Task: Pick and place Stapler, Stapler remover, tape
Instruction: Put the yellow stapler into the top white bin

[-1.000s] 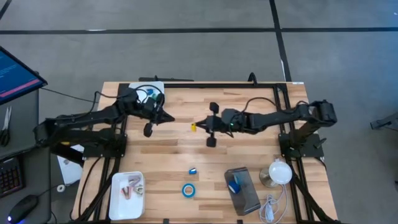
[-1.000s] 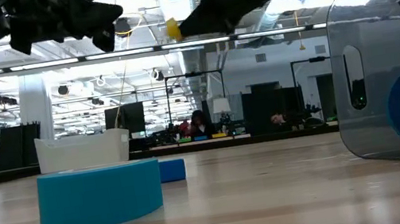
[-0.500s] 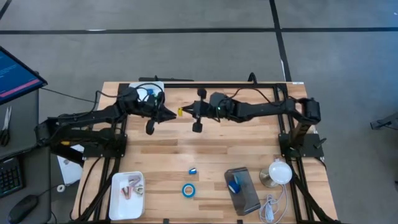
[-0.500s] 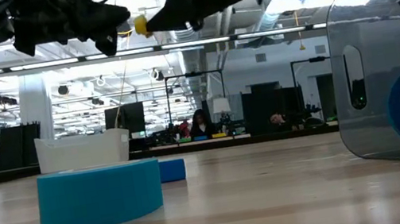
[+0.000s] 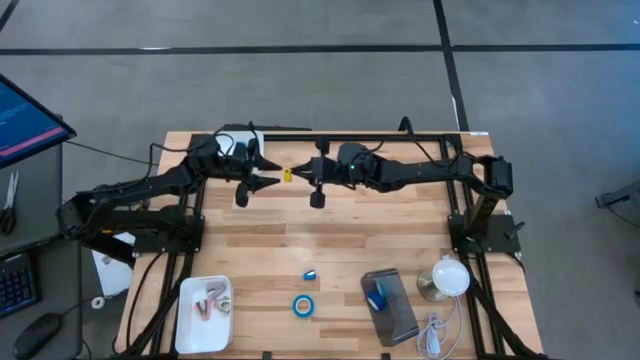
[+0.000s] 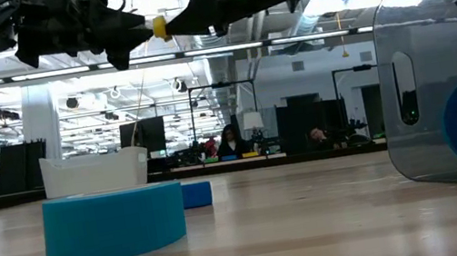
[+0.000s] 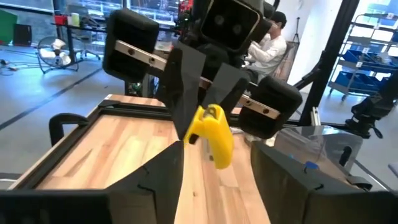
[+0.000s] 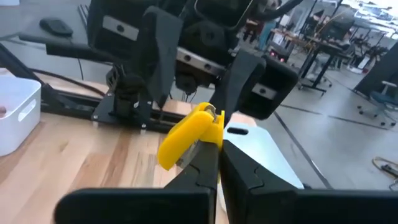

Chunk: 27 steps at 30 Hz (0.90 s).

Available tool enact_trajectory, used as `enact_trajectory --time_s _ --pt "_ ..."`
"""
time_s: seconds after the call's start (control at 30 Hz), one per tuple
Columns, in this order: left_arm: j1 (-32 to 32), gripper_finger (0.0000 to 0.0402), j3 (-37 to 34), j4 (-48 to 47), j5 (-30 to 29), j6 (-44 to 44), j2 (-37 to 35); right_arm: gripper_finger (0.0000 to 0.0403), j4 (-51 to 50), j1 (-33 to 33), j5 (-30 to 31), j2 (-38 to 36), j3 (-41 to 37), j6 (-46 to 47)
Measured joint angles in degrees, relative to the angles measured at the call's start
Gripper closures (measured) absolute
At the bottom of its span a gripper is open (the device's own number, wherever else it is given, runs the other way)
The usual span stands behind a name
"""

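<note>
**Yellow staple remover held between two grippers above the table**

We saw the right gripper (image 5: 296, 176) clamped on the yellow staple remover (image 5: 288, 176), high over the wooden table (image 5: 400, 240). The left gripper (image 5: 272, 180) faced it, fingers partly open just short of the remover. One blue tape roll (image 5: 302, 305) lay on the table near the white bin (image 5: 186, 325).

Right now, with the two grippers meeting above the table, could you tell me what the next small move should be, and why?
Probably the left gripper should close on the yellow staple remover. The right gripper holds it pinched in mid-air above the table, and the left gripper's open fingers already stand just short of it, so a handover looks ready.
</note>
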Motion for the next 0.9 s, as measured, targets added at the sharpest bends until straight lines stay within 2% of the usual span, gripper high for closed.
enact_trajectory --time_s 0.53,0.9 --pt "-0.33 0.022 0.0 0.1 0.09 -0.48 0.0 0.0403 4.53 -1.22 -2.47 -0.02 0.05 -0.38" --pt "-0.33 0.0225 0.02 1.03 0.13 -0.96 0.0 0.0403 2.94 -1.11 -3.17 -0.04 1.99 -0.29"
